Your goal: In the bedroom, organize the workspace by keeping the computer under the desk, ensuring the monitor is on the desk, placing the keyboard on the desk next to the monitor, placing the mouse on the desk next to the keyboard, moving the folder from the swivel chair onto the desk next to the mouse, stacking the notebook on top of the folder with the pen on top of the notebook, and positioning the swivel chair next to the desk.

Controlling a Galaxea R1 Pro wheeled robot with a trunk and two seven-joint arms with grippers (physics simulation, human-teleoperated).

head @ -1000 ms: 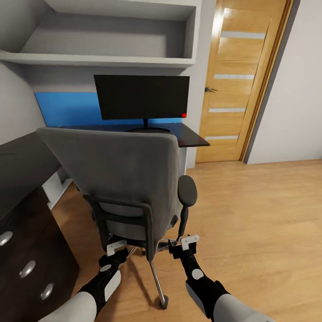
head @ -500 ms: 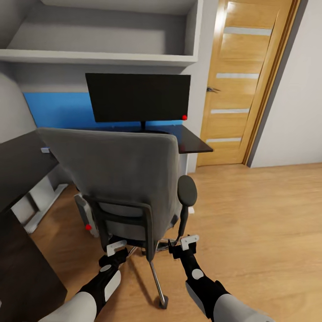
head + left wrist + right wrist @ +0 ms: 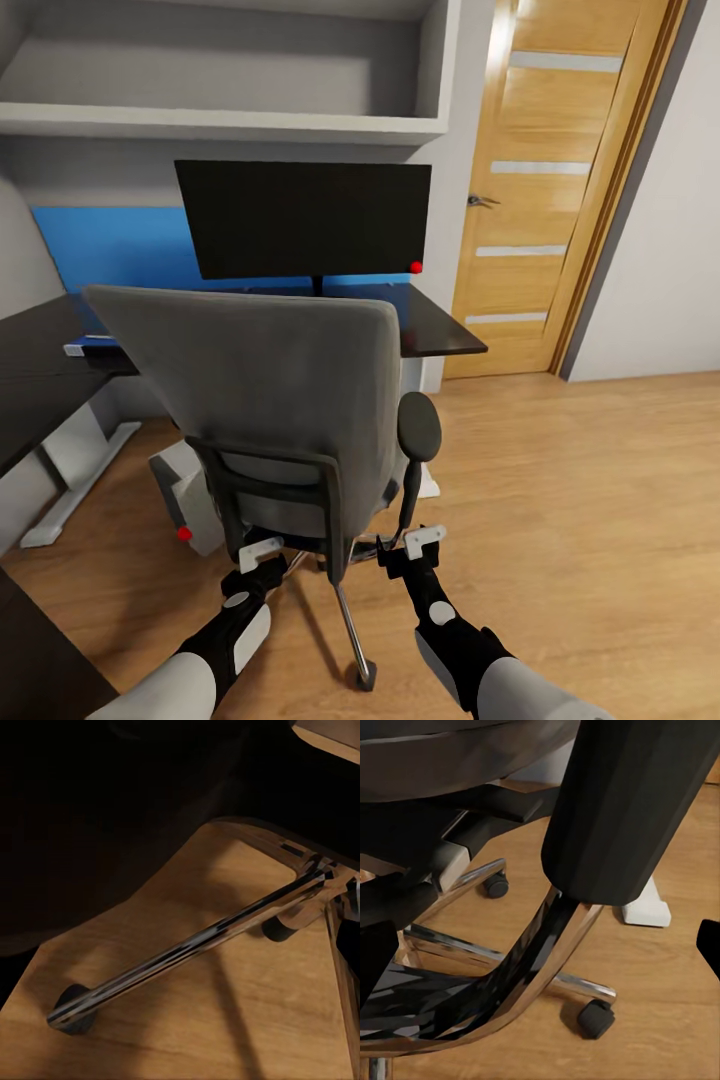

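The swivel chair (image 3: 280, 400) stands back-on before the counter (image 3: 440, 325), which carries the monitor (image 3: 305, 218), the computer (image 3: 185, 490) beneath it, while both grippers' fingers, left (image 3: 262, 552) and right (image 3: 415, 545), reach its base, their state unclear.

The swivel chair (image 3: 270, 390) has matt grey cloth and glossy chrome legs; the floor (image 3: 580, 500) is smooth wood.

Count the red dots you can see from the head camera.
2: one at the monitor's lower right corner, one low on the computer left of the swivel chair. Others may be hidden.
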